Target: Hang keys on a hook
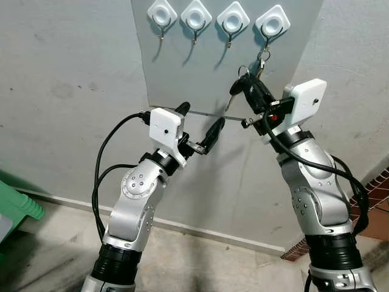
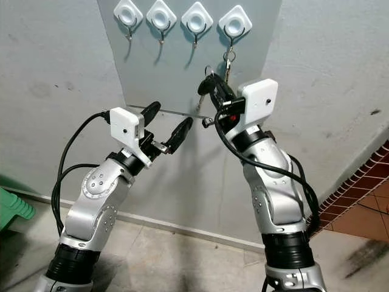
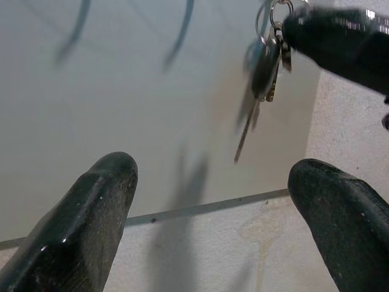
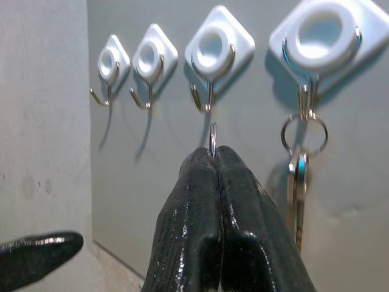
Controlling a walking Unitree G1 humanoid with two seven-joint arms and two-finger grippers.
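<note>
Four white hooks hang in a row on a grey wall panel (image 1: 182,67). A set of keys (image 4: 301,164) hangs on the rightmost hook (image 4: 319,36). My right gripper (image 1: 246,82) is raised to the panel and shut on a second bunch of keys (image 1: 232,96). Their ring (image 4: 212,139) sticks up from the fingertips, just below the third hook (image 4: 213,52). The blades dangle under the fingers (image 3: 261,67). My left gripper (image 1: 199,121) is open and holds nothing, lower and to the left of the right one, near the panel's bottom edge.
The two left hooks (image 1: 162,15) (image 1: 196,16) are bare. A green plastic object (image 1: 18,207) stands at the lower left by the wall. Red brick tiling (image 1: 377,188) runs along the right. Black cables (image 1: 100,182) loop beside my left arm.
</note>
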